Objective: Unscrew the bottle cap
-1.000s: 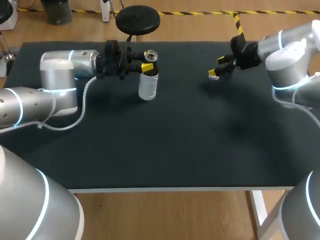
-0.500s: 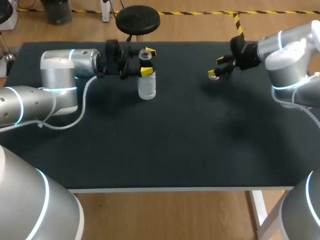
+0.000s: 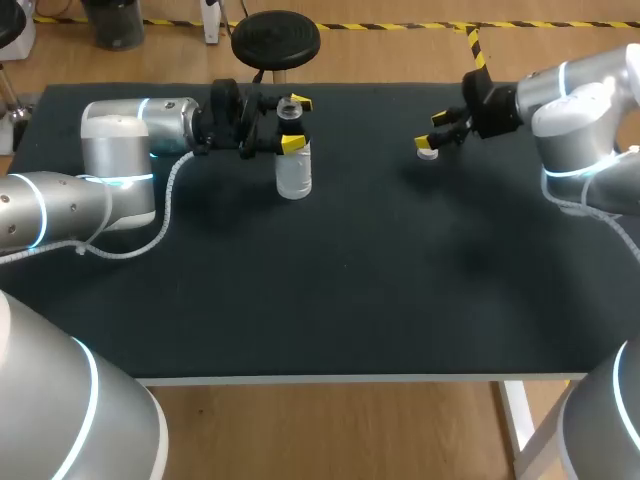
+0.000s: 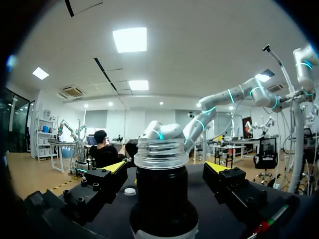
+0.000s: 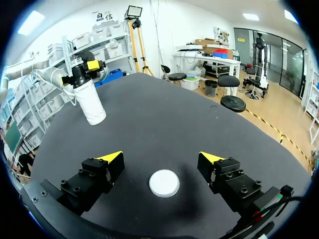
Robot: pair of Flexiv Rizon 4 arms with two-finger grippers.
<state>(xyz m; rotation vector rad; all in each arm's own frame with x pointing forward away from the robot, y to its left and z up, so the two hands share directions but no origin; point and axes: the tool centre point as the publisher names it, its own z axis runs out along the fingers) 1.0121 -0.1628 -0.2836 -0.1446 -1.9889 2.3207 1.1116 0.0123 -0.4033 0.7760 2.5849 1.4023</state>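
The cap [image 5: 164, 183] is off, lying untouched on the bench [image 3: 350, 280] between my right hand's [image 5: 161, 156] wide-open fingers. The bottle [image 3: 294, 172] stands upright between my left hand's [image 4: 166, 166] open fingers, ungripped. Next, I judge, back both away

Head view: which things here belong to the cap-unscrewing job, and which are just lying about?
Job:
- bottle, mouth open, standing between the fingers of the open left gripper
- cap, off the bottle, lying flat between the fingers of the open right gripper

Not the job's:
- table, which only bears them
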